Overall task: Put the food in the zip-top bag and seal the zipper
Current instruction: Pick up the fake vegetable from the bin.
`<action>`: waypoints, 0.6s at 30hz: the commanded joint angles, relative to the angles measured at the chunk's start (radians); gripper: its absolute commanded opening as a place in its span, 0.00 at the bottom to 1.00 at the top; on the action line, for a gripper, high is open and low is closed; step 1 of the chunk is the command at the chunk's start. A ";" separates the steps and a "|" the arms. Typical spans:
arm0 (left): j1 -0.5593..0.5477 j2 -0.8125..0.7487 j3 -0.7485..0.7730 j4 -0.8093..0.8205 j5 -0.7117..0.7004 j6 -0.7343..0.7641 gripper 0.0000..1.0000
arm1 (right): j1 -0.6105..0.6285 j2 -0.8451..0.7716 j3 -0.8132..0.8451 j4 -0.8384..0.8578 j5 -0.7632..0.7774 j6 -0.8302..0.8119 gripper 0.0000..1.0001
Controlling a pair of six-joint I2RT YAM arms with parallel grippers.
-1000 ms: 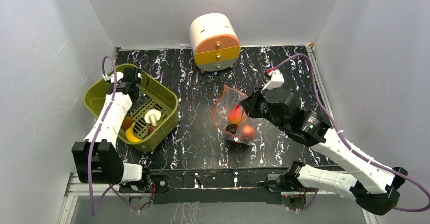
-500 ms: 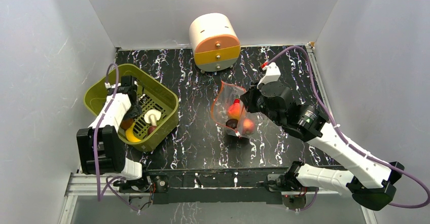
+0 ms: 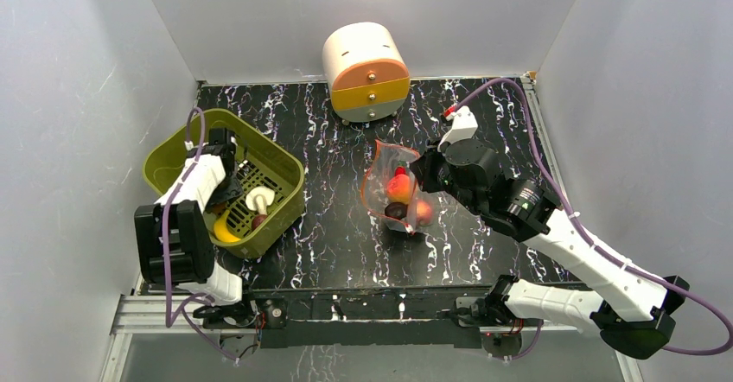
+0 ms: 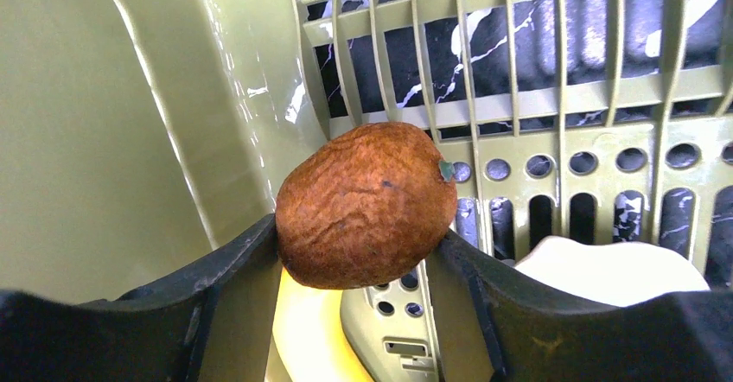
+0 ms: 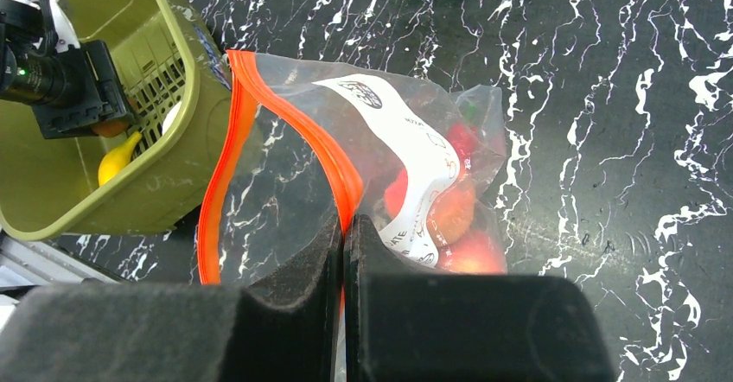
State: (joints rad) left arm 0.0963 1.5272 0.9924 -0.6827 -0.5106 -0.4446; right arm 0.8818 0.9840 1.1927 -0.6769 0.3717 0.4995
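The clear zip-top bag stands on the black marbled table with its mouth open and red, orange and dark food inside; it also shows in the right wrist view. My right gripper is shut on the bag's red-orange zipper and holds that rim up. My left gripper is inside the olive-green basket, shut on a brown rough round toy food. A yellow banana, a white mushroom and a dark piece lie in the basket.
A white and orange round drawer unit stands at the back middle. The basket's slotted floor is beneath the brown food. Grey walls close the table on three sides.
My left gripper has moved nearer and lower into the basket. My right gripper has shifted slightly left and back with the bag's rim; the bag stands more upright.
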 commanded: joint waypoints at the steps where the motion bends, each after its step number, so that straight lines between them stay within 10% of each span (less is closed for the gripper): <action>1: 0.004 -0.079 0.040 -0.020 0.014 0.017 0.32 | 0.001 -0.018 0.014 0.082 0.005 0.025 0.00; 18: -0.066 -0.478 0.011 0.032 0.164 0.022 0.34 | 0.003 0.035 -0.047 0.145 0.009 0.196 0.00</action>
State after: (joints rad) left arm 0.0490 1.1389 1.0004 -0.6704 -0.4217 -0.4198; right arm 0.8818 1.0145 1.1481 -0.6548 0.3611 0.6537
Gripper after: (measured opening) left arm 0.545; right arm 0.010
